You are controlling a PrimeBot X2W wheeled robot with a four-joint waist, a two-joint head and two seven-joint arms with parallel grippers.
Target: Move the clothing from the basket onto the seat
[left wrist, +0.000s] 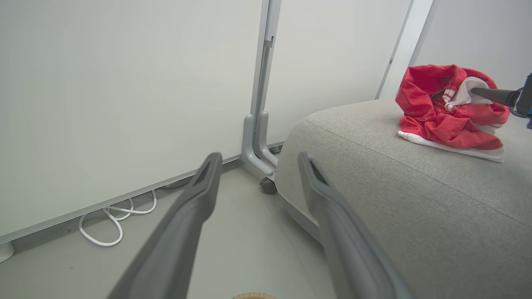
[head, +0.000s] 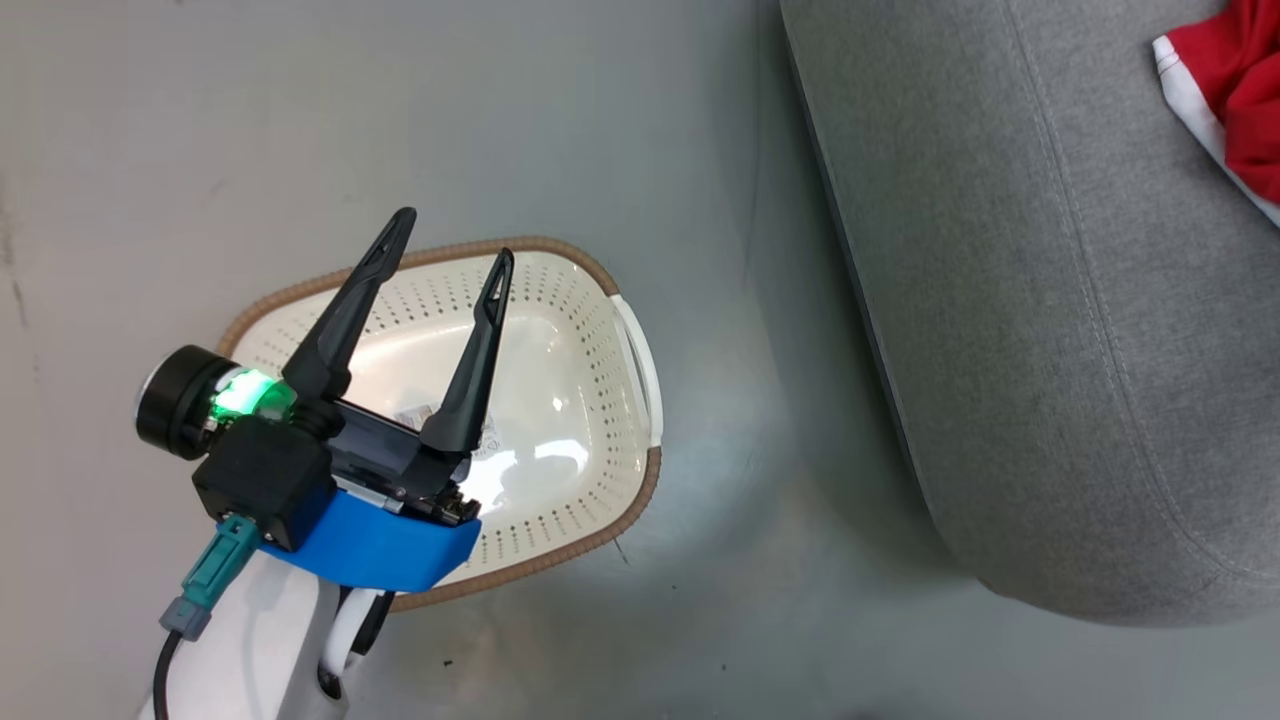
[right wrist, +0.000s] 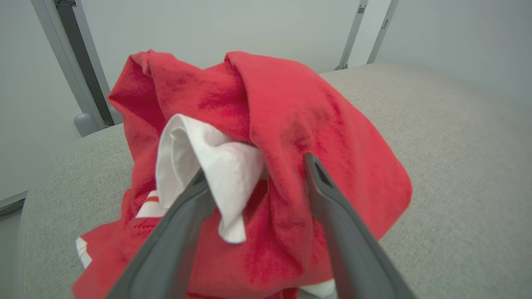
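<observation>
- The left pincer (head: 455,233) hangs over the basket (head: 600,400), its dark tapered fingers spread wide and empty.
- The basket is cream perforated plastic with a brown woven-look rim; its floor label (head: 410,415) is too small to read.
- The red clothing (right wrist: 299,108), soft with white trim, lies crumpled on the grey fabric seat (head: 1000,300).
- The right pincer (right wrist: 255,166) stands wide open, with loose folds between its fingers.

The left gripper (head: 455,235), made of two long dark tapered fingers (head: 335,330) on a black body, is being held with its jaws spread wide. It is being carried on a blue plastic collar (head: 370,545) and pale forearm (head: 265,640) behind the jaws. The right gripper (right wrist: 255,166) is likewise being held with jaws parted wide.
</observation>
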